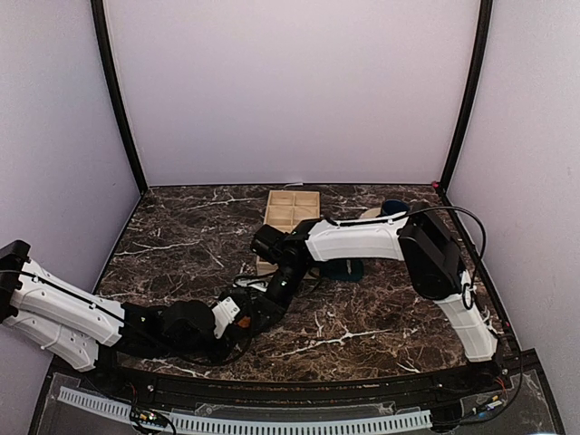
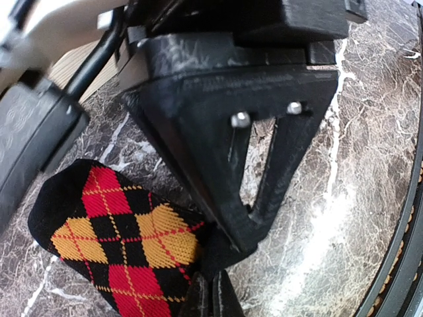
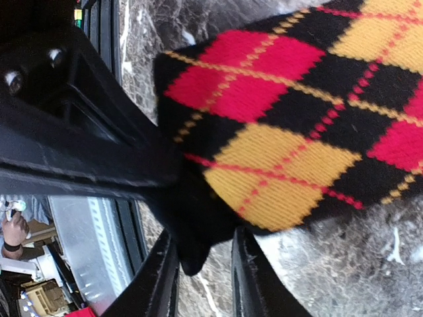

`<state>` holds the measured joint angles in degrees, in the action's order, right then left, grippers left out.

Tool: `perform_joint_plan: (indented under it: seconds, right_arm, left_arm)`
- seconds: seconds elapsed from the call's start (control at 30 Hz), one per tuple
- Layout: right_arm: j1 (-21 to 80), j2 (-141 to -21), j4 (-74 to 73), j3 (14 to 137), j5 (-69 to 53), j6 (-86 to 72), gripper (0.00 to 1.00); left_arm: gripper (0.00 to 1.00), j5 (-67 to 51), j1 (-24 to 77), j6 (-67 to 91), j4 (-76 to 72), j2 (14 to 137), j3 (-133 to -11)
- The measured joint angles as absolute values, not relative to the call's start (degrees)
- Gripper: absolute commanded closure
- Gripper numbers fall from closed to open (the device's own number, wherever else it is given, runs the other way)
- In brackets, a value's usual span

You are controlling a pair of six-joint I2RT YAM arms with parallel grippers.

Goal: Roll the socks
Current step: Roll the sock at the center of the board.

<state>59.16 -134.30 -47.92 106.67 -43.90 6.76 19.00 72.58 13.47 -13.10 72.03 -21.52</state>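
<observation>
The left gripper (image 2: pixel 211 298) is pinched closed on the black end of the argyle sock (image 2: pixel 125 244), near the table's front edge, and the sock's length runs away from its fingertips. Just beyond, the right gripper (image 3: pixel 203 277) straddles that same end, jaws slightly parted, hold unclear.

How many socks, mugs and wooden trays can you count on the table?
Socks: 2, the argyle sock and the teal sock
Mugs: 1, the blue mug
Wooden trays: 1, the wooden tray
Total: 4
</observation>
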Motion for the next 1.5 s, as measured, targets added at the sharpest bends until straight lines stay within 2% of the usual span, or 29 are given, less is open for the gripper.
perform_joint_plan:
  seconds: [0.67, 1.2, 1.5]
  right_arm:
    - [54.96, -123.28, -26.06, 88.71, -46.04, -2.46, 0.70]
    - [54.96, -110.17, -2.98, 68.38, -35.92, -12.38, 0.71]
    - [57.25, -106.63, 3.55, 61.41, -30.50, -11.84, 0.73]
  left_arm:
    - [1.00, 16.27, 72.10, 17.89, -9.56, 72.23, -23.38]
    - [1.00, 6.22, 64.53, 24.21, -4.91, 73.23, -24.75]
    - [1.00, -2.74, 59.64, 26.17, -1.74, 74.22, -27.22]
